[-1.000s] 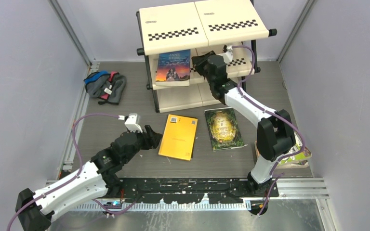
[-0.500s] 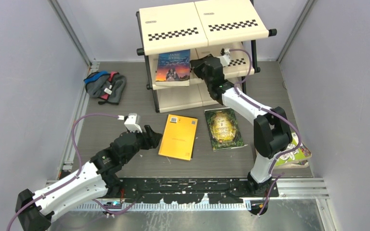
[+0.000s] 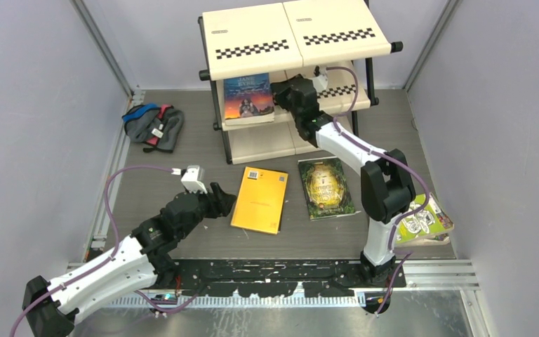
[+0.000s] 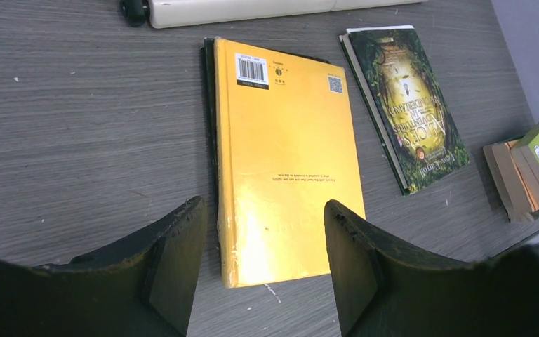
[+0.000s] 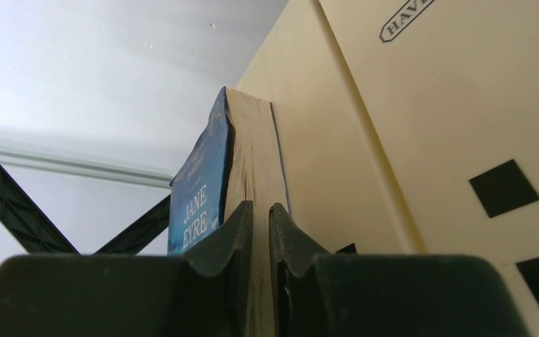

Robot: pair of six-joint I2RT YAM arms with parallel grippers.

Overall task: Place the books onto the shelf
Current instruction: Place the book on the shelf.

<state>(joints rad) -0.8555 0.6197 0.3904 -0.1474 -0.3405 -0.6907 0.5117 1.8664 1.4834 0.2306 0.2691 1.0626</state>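
- My right gripper (image 5: 261,210) is pinched narrow on the page edge of one blue paperback titled "Jane Eyre" (image 3: 248,97), which lies on the middle tier of the shelf.
- The three-tier cream shelf with checkered strips and a black frame (image 3: 253,31) stands at the far side of the grey table (image 3: 182,168).
- My left gripper (image 4: 263,210) hovers low with its fingers spread wide, holding nothing, just before one yellow-backed book (image 4: 288,154).
- A dark cover edge (image 4: 209,105) peeks from under the yellow one.
- One dark green-gold book (image 3: 325,187) lies flat beside it.
- One lime green book (image 3: 421,223) rests by my right base.
- One grey-blue cloth bundle (image 3: 153,126) sits far left.
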